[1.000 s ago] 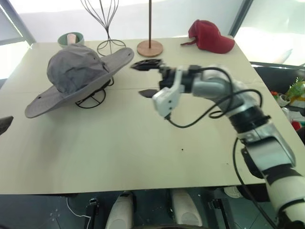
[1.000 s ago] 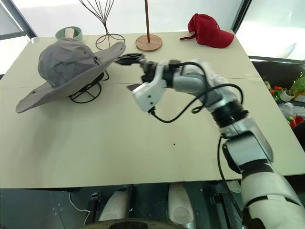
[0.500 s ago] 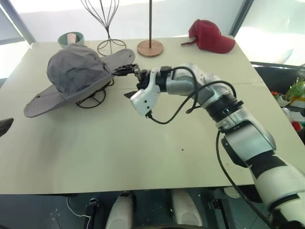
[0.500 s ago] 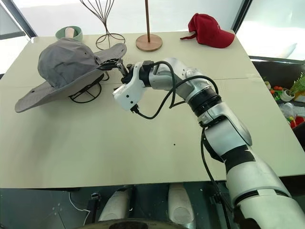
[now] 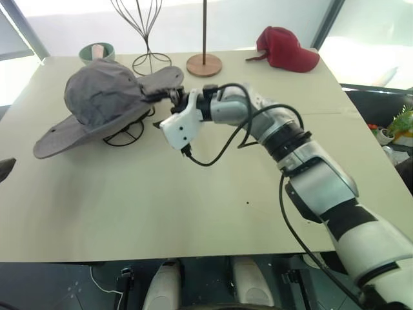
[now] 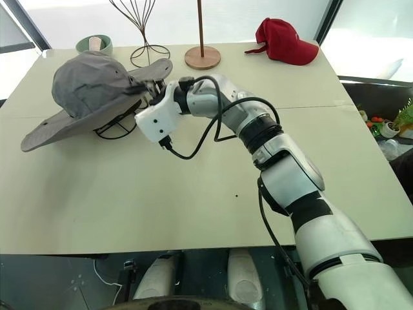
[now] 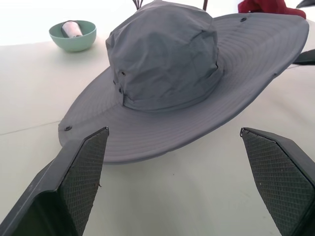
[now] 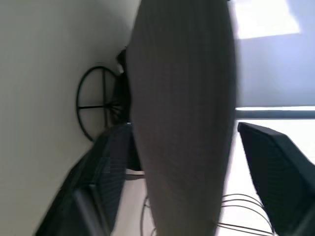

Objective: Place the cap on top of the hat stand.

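The cap (image 5: 100,97), a wide-brimmed grey sun hat, sits tilted over the hat stand (image 5: 126,134), a short black wire cage whose round base shows under the brim. My right gripper (image 5: 164,97) reaches across to the brim's right edge. In the right wrist view that brim (image 8: 182,98) runs between its fingers (image 8: 106,167), touching one, with a slit of light before the other, so this gripper (image 8: 182,129) is open. My left gripper (image 7: 173,132) is open and empty at the table's left, facing the cap (image 7: 162,59) from a short way off.
Along the far edge of the beige table (image 5: 193,206) stand a green bowl (image 5: 97,53), a tall wire stand (image 5: 145,26) and a thin pole on a wooden disc (image 5: 204,64). A red baseball cap (image 5: 287,48) lies at the back right.
My right arm has swung left across the table until its fingers straddle the cap's brim, and they have narrowed. The cap, the stand and my left gripper have stayed put.
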`<state>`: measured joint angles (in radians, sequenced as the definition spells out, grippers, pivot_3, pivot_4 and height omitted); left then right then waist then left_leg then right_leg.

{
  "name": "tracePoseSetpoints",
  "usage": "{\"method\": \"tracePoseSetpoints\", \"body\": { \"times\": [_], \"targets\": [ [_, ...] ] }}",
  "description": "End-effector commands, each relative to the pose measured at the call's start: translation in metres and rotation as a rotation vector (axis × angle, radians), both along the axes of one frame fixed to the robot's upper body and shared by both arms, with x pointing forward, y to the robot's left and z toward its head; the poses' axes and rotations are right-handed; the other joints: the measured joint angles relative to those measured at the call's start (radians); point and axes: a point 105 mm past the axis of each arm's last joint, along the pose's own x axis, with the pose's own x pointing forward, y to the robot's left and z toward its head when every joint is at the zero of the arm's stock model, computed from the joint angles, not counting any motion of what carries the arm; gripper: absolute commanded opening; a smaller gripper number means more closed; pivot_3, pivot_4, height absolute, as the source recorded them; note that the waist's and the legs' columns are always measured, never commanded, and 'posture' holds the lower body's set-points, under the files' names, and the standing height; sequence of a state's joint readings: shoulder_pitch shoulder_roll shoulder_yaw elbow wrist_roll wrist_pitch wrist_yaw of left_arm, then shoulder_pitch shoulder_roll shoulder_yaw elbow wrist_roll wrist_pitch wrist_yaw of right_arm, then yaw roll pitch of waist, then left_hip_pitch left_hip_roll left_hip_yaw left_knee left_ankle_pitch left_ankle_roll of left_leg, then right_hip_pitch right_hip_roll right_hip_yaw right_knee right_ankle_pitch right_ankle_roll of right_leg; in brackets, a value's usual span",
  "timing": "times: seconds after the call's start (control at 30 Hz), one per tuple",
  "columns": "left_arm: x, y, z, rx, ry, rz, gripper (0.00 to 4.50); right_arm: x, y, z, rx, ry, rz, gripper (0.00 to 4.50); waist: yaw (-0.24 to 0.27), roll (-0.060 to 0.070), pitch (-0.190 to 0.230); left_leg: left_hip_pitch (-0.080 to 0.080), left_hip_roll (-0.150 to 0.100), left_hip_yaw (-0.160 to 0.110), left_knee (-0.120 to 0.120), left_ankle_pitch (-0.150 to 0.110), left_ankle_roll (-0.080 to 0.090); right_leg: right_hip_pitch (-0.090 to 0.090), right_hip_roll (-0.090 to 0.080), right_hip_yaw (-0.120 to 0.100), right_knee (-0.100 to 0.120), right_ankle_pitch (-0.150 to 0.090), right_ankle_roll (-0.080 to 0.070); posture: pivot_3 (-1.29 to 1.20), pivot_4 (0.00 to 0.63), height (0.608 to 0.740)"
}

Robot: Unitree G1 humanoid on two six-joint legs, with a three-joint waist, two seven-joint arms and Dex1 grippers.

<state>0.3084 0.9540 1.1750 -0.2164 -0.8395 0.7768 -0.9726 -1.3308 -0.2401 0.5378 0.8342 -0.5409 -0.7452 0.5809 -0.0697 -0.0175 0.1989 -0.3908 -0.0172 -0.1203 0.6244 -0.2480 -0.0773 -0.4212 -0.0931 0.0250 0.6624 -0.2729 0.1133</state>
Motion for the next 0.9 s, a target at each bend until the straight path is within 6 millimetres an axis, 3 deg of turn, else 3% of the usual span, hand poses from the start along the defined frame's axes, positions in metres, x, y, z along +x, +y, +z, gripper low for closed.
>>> {"method": "tracePoseSetpoints", "body": {
  "times": [0.03, 0.13, 0.2, 0.5, 0.8, 0.9],
  "targets": [
    [-0.004, -0.001, 0.012, 0.025, -0.045, 0.004, 4.5, -0.001, 0.005, 0.011, 0.039, -0.024, 0.015, 1.56, -0.001, 0.0, 0.0, 0.0, 0.0, 0.0, 0.0, 0.0, 0.0, 0.0, 0.0, 0.0, 0.0, 0.0, 0.0, 0.0, 0.15, 0.74],
    [-0.004, -0.001, 0.013, 0.026, -0.046, 0.005, 4.5, -0.002, 0.002, 0.006, 0.049, -0.018, 0.019, 0.03, -0.003, 0.0, 0.0, 0.0, 0.0, 0.0, 0.0, 0.0, 0.0, 0.0, 0.0, 0.0, 0.0, 0.0, 0.0, 0.0, 0.15, 0.74],
    [-0.005, -0.001, 0.013, 0.027, -0.045, 0.006, 4.5, -0.003, 0.0, 0.002, 0.067, -0.027, 0.013, 0.03, -0.003, 0.0, 0.0, 0.0, 0.0, 0.0, -0.001, 0.0, 0.0, -0.001, 0.0, 0.0, 0.0, 0.0, 0.0, 0.0, 0.15, 0.74],
    [-0.002, -0.001, 0.012, 0.025, -0.04, 0.0, 4.5, -0.007, -0.006, -0.053, 0.079, -0.142, -0.031, 0.03, -0.002, 0.0, 0.0, 0.0, 0.0, 0.0, -0.001, 0.0, 0.0, -0.001, 0.0, 0.0, 0.0, 0.0, 0.0, 0.0, 0.15, 0.74],
    [0.002, -0.001, 0.014, 0.029, -0.041, -0.011, 4.5, -0.002, -0.006, -0.051, 0.125, -0.074, -0.077, 0.03, -0.002, 0.0, 0.0, 0.0, 0.0, 0.0, -0.001, 0.0, 0.0, -0.001, 0.0, 0.0, 0.0, 0.0, 0.0, 0.0, 0.15, 0.74],
    [0.002, -0.002, 0.014, 0.028, -0.04, -0.014, 4.5, -0.004, -0.007, -0.049, 0.145, -0.027, -0.074, 1.01, -0.002, -0.001, 0.0, 0.0, 0.0, 0.0, -0.001, 0.0, 0.0, -0.001, 0.0, 0.0, 0.0, 0.0, 0.0, 0.0, 0.15, 0.74]
  ]
}}
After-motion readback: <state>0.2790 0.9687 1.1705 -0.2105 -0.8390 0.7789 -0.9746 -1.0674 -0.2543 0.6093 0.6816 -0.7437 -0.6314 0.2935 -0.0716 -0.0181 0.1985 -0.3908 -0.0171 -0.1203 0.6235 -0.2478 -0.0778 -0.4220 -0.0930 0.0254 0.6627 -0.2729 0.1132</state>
